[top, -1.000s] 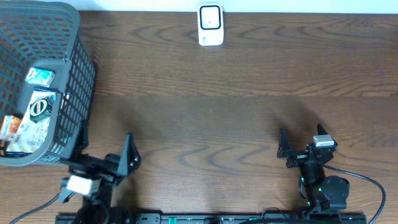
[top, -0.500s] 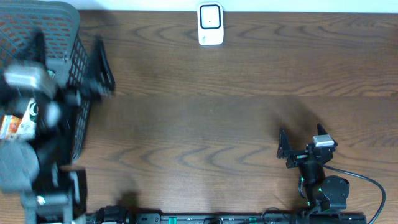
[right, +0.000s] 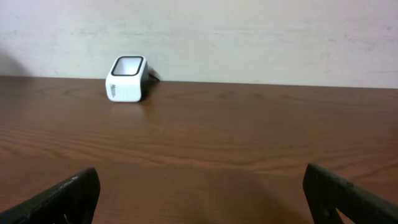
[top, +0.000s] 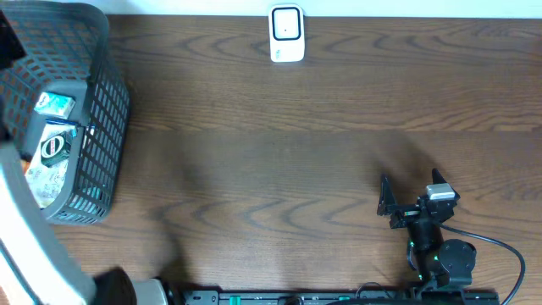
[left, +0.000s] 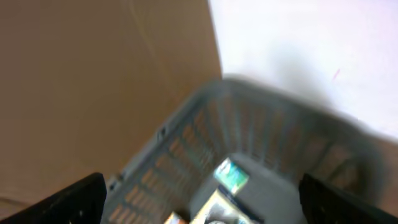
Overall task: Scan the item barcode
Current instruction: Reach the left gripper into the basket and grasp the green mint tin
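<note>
At the table's (top: pixel 279 169) far left corner sits one grey lattice basket (top: pixel 106 102), and the items lie inside it. Three packets show from overhead: a small teal-and-white one (top: pixel 55 103), a white-and-blue one with a dark round mark (top: pixel 53 146), and an orange one (top: pixel 42 180) partly under the blurred left arm (top: pixel 25 229). Any barcode is too small to make out. One white scanner (top: pixel 286 34) with a dark window stands at the far edge, well apart from the basket. Of the two grippers, the left gripper (left: pixel 202 202) hangs above the basket, its fingers spread wide with nothing between them. The right gripper (top: pixel 411 196) rests near the front right, equally wide and empty.
</note>
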`<state>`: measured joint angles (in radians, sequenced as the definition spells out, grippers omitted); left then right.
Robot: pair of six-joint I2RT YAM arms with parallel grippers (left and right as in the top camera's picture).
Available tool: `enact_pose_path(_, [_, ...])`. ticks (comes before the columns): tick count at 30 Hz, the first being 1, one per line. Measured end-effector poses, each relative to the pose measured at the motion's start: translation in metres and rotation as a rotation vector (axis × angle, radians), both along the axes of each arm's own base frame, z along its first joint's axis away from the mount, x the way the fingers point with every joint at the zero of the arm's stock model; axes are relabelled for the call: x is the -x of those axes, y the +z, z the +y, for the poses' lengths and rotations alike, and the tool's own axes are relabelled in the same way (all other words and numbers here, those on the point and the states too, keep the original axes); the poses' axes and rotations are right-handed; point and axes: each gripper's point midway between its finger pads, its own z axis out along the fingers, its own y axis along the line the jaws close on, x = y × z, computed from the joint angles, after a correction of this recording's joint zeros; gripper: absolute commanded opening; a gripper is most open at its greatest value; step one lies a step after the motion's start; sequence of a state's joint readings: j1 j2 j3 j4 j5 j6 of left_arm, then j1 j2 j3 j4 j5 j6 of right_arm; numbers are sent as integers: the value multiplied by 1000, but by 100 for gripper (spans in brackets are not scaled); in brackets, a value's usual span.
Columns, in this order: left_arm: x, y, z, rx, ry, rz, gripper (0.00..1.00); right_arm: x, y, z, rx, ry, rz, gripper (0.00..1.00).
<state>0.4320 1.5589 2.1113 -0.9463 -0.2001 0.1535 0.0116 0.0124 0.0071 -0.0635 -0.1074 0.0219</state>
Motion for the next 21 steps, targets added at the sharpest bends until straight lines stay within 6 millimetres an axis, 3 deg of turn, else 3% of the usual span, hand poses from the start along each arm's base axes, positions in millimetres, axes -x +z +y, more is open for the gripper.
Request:
enact_pose_path(3, [-9,-42,29,96,89,67,98,0,0,0,0,0,0,99])
enact_pose_path(8, [11,-96,71,333,342,66,97,0,0,0,0,0,0,99])
enact_pose_path(11, [27,-127,75,450,443,118,99,0,0,0,0,0,-1,99])
enact_pose_path(17, [33,-187,76,575,541,272,96,0,0,0,0,0,0,99])
enact_pose_path(21, [45,-254,73,685,685,437,95,0,0,0,0,0,0,99])
